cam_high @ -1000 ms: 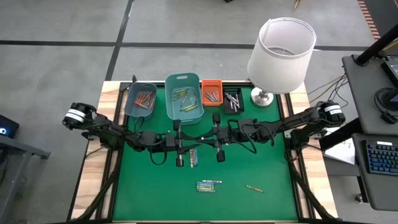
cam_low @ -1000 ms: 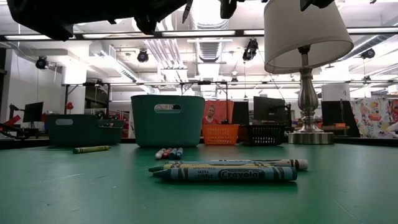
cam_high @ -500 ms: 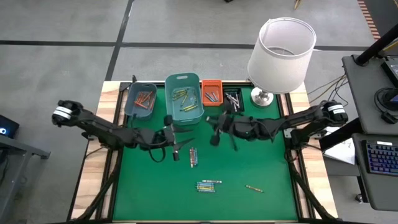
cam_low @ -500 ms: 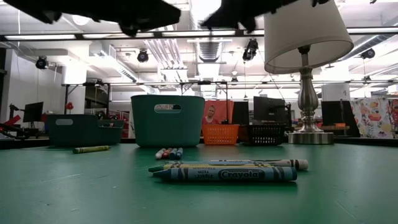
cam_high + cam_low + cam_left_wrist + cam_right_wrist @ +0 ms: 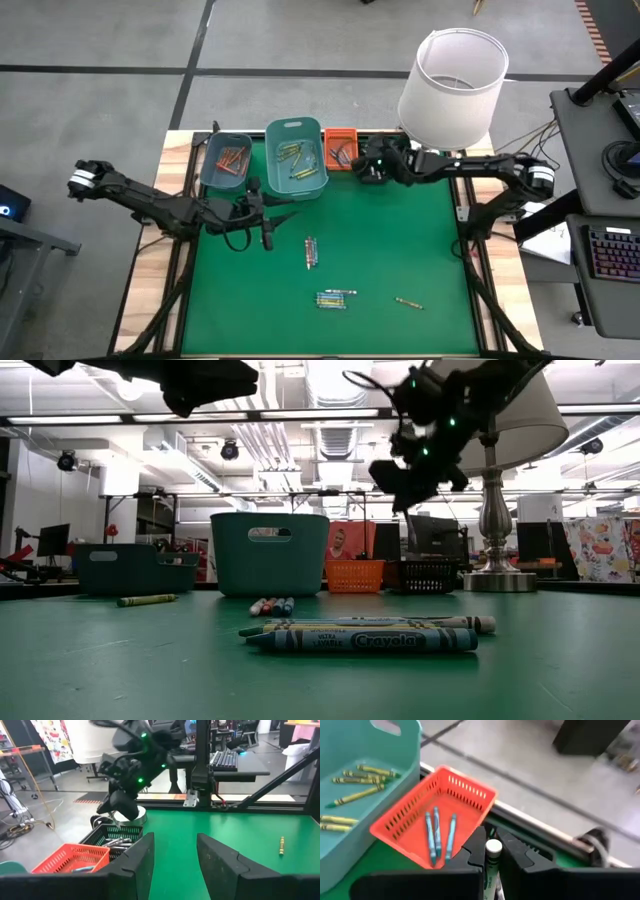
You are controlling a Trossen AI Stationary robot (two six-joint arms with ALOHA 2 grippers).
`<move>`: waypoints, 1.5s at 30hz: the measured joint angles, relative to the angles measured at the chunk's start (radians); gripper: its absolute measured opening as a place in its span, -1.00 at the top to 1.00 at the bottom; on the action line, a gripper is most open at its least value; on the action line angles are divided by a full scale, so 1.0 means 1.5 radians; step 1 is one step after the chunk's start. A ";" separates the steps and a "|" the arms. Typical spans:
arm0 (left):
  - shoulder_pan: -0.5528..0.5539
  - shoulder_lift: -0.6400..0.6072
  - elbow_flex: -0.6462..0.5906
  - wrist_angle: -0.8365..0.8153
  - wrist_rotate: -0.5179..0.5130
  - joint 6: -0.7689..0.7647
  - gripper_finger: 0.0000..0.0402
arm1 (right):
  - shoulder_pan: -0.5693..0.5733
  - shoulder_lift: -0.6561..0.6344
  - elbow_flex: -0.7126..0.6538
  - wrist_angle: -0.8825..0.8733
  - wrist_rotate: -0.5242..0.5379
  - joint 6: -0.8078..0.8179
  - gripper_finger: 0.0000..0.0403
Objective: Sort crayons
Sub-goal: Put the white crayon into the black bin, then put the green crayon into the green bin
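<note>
Right gripper (image 5: pixel 372 168): at the far side of the surface (image 5: pixel 400 250), above the black bin (image 5: pixel 100 836) and just right of the orange bin (image 5: pixel 340 147); closed tight on 1 white-tipped crayon (image 5: pixel 493 849), long axis running along the fingers, pale end up toward the wrist. Below it, grey sticks already lying in the black bin, so by colour probably the right place for this one; likely only a short drop and a release left, with care not to drift left over the 3 blue crayons (image 5: pixel 437 834) in the orange bin. Left gripper (image 5: pixel 262 222): high over the left half of the surface, near the teal bin (image 5: pixel 296 152), fingers spread with nothing between them. Unsorted crayons well apart from both bins: 1 small cluster (image 5: pixel 311 252) near the middle, long axes running near to far; a 2nd cluster (image 5: pixel 335 298) closer to the near edge, lying left to right; 1 yellow-green stick (image 5: pixel 406 301) alone to its right. Middle cluster just right of the left gripper and well clear of the right one, so probably the left arm's next pick.
</note>
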 joint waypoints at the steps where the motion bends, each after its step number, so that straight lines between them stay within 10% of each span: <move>1: 0.000 0.000 0.000 0.000 0.000 0.000 0.35 | -0.017 0.000 -0.005 -0.001 -0.024 0.007 0.91; 26: 0.000 0.003 0.004 -0.024 -0.001 -0.035 0.35 | -0.048 -0.001 -0.042 0.004 -0.075 0.035 0.34; 40: -0.003 0.057 0.204 -0.766 -0.044 -0.540 0.35 | 0.063 -0.010 -0.002 0.004 -0.073 0.021 0.37; 45: -0.013 0.108 0.194 -0.876 0.018 -0.689 0.35 | 0.103 -0.010 0.011 0.001 -0.073 0.019 0.39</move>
